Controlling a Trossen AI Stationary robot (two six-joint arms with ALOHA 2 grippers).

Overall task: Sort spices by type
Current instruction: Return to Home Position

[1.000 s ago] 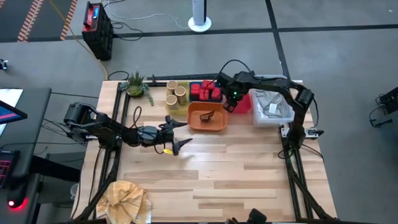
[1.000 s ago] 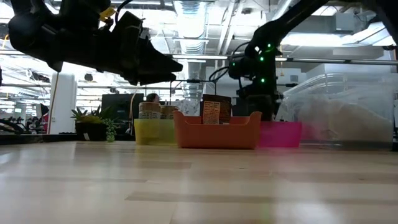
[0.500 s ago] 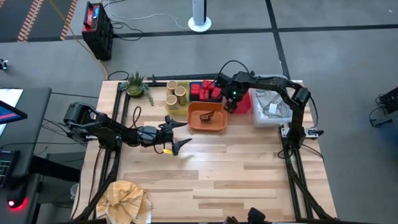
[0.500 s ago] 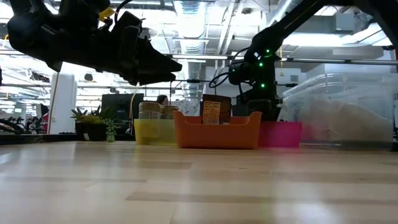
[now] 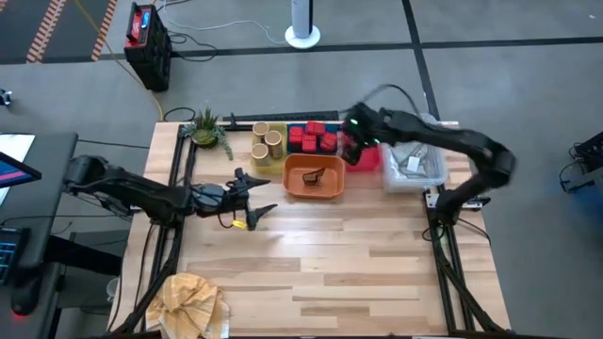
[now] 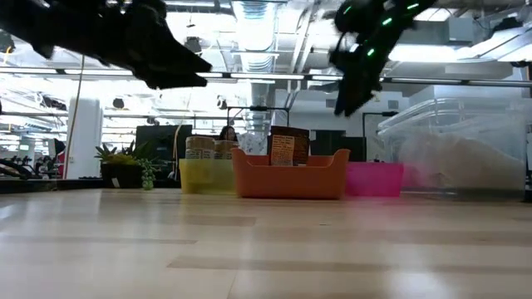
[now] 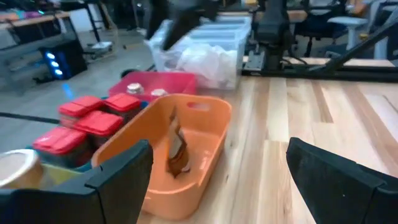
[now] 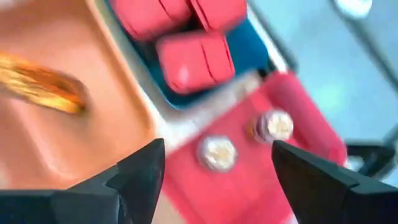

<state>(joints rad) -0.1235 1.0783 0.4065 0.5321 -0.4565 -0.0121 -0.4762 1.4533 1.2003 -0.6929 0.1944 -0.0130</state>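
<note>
You see the left gripper (image 5: 251, 194) hanging above the tabletop (image 5: 358, 254), between its left edge and the orange tray (image 6: 291, 178). Its two fingers are spread wide and hold nothing. The right gripper (image 5: 351, 143) is raised over the pink tray (image 8: 249, 180) at the far edge, its fingers also well apart and touching nothing. In the pink tray you find two small shakers (image 8: 217, 152) standing upright, near each other. The dark brown piece (image 7: 176, 149) stands on its edge in the orange tray; from above, its long side runs roughly parallel to the far edge. The red tins (image 5: 311, 138) sit in the blue tray (image 8: 249, 50), and three tan jars (image 5: 268, 141) stand upright in the yellow tray (image 6: 204, 176).
</note>
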